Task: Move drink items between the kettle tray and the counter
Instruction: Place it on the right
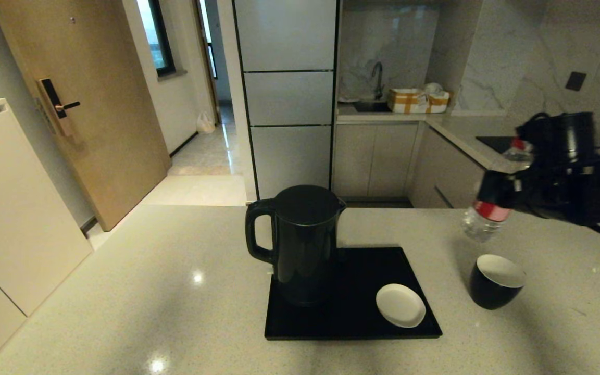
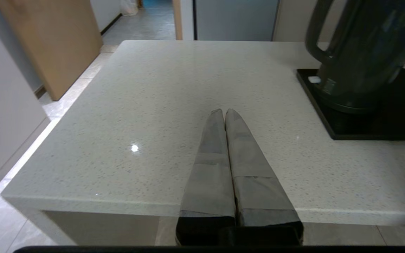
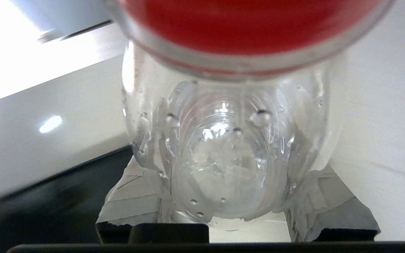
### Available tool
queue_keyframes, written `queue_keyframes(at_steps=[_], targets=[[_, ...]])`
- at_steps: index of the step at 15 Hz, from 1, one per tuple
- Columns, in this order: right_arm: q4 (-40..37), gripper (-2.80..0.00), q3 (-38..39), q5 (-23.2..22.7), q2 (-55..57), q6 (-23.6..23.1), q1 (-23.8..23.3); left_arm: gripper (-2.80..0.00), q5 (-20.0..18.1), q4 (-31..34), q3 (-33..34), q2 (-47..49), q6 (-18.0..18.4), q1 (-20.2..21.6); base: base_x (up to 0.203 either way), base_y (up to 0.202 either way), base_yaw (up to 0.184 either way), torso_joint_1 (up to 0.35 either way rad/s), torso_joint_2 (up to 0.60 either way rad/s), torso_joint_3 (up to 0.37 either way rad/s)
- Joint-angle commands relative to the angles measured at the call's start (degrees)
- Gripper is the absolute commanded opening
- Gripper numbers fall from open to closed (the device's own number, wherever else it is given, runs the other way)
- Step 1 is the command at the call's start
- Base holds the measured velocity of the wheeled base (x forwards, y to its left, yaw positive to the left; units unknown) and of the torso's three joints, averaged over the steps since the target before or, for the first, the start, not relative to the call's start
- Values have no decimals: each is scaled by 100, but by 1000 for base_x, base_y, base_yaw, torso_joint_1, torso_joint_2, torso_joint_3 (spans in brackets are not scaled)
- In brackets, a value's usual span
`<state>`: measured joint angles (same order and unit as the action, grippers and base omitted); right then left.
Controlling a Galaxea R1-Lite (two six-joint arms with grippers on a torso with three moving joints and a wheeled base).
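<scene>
The clear, red-labelled bottle [image 1: 490, 211] hangs tilted in the air above the counter [image 1: 149, 291], right of the kettle tray [image 1: 352, 325]. My right gripper [image 1: 495, 191] is shut on it. In the right wrist view the bottle [image 3: 230, 147] fills the space between the fingers [image 3: 135, 200]. Just below the bottle, the black cup [image 1: 495, 281] stands on the counter. The black kettle [image 1: 302, 242] stands at the tray's left end. My left gripper [image 2: 224, 112] is shut and empty over the counter, left of the kettle [image 2: 360, 52].
A small white saucer [image 1: 400, 305] lies on the tray's near right corner. A black cooktop panel [image 1: 492, 143] sits on the back right worktop, behind my right arm. The counter's left edge [image 2: 65, 116] drops to the floor.
</scene>
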<state>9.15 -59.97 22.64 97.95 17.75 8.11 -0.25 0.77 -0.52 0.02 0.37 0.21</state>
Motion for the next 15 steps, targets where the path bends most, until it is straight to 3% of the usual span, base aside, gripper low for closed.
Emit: queue_keyframes(at_steps=[1,3,6,10,15], targets=[[-213,-280,444,-21,-941,-75,-1259,-280,-1,2,0,-2,-2,-1,0,0,0,0,0,0],[-259,-280,778,-241,-1056,-240,-2316,-280,-1,2,0,-2,-1,-2,0,0,0,0,0,0],[-247,-280,911,-686,-742,-364,-3411,-280,-1,2,0,-2,-2,-3,0,0,0,0,0,0],[550,-280,1214,-827,309,-526,-3989,-280,-1,2,0,-2,-2,6,0,0,0,0,0,0],[2635,-280,1958,-852,1741,-718,-4176,-280,-1,2,0,-2,-2,-3,0,0,0,0,0,0]])
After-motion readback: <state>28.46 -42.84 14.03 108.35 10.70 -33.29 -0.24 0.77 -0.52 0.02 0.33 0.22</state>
